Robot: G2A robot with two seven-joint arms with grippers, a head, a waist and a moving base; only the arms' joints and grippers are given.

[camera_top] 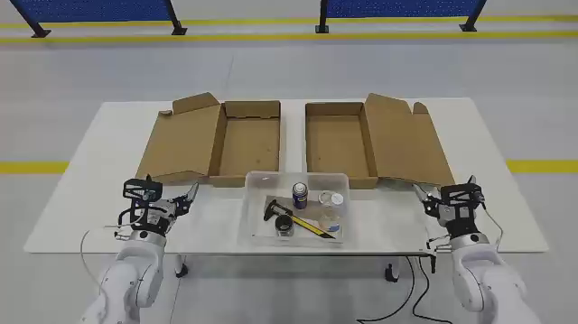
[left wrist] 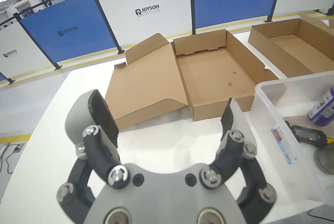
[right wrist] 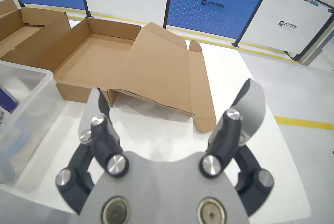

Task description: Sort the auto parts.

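The left hand [left wrist: 161,105] hung wide open over the tabletop [camera_top: 90,162] at 8 o'clock. The right hand [right wrist: 172,86] hung wide open at 4 o'clock. Between them, at 6 o'clock, a clear tub [camera_top: 298,174] held the parts, with a can [camera_top: 299,190] and a measuring tool [camera_top: 302,223] among them. Behind it sat the open left box [camera_top: 248,143] at 11 o'clock and the open right box [camera_top: 334,143] at 1 o'clock.

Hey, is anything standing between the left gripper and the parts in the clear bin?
Only the clear bin's side wall stands between the left gripper and the digital caliper and blue can inside. The bin is open-topped; nothing else visible intervenes.
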